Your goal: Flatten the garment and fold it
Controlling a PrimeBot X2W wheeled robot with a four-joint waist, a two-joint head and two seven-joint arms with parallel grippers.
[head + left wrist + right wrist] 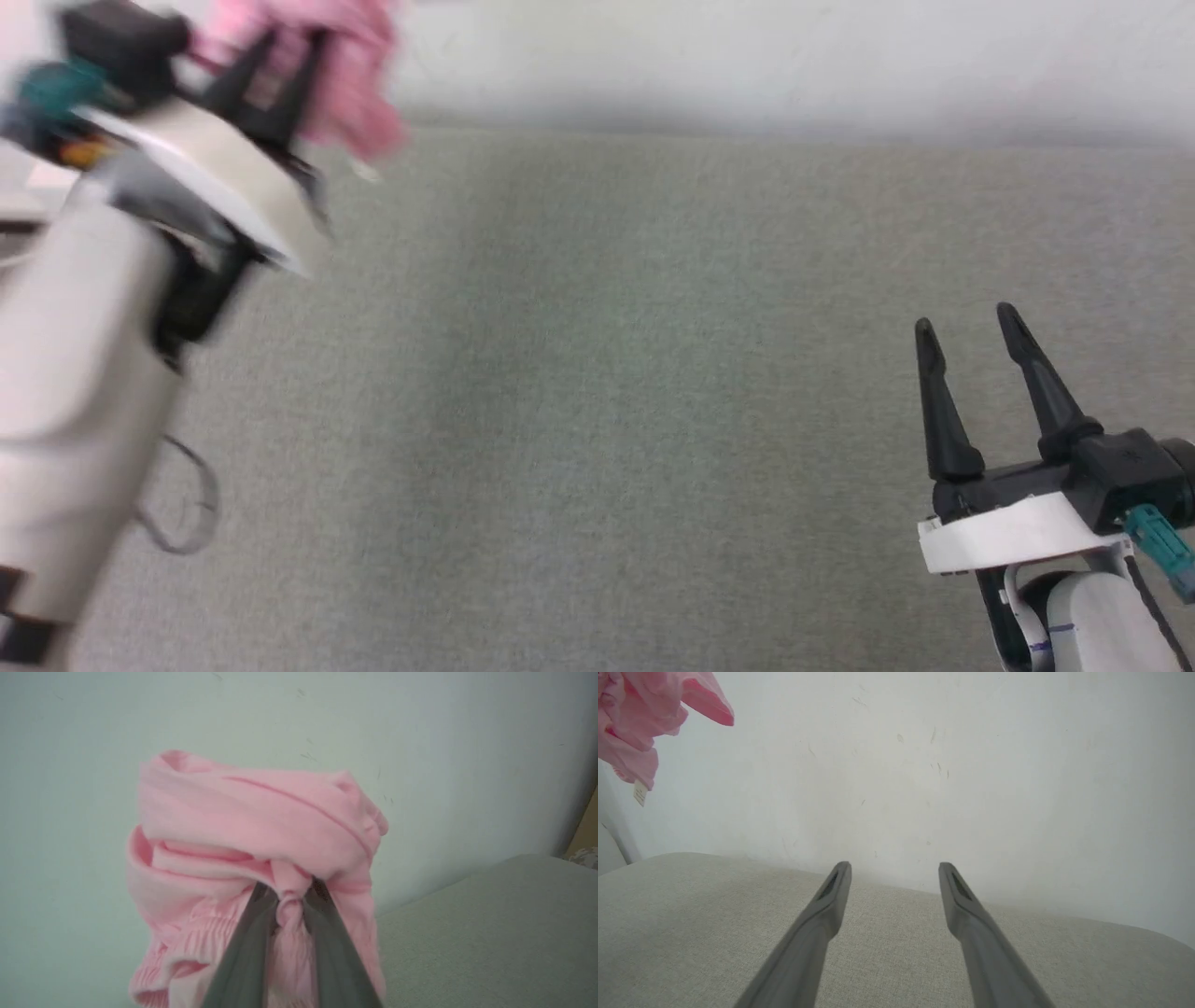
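Closest to the head camera, a pale forearm fills the left edge of the frame, blurred. It ends at the upper left in the left gripper, whose dark fingers point up into a bunch of pink cloth, the garment.

The left wrist view shows the hold up close. The left gripper is clenched on a small twisted knot of the garment at the centre of the frame. The rest of the cloth sits in crumpled folds above and to both sides of the fingertips, with a gathered edge drooping at the lower left. It shows against the white wall, with the grey surface at the lower right.

The right gripper is at the lower right of the head view, jaws spread wide and holding nothing, well apart from the garment. In the right wrist view its fingers point at the wall over the surface, and the garment hangs at the upper left corner, a small white label dangling beneath it.

Progress looks very early. The garment appears lifted clear of the surface in a wad; no part is spread flat and no fold is made. Laying it out, smoothing it and folding it all remain.
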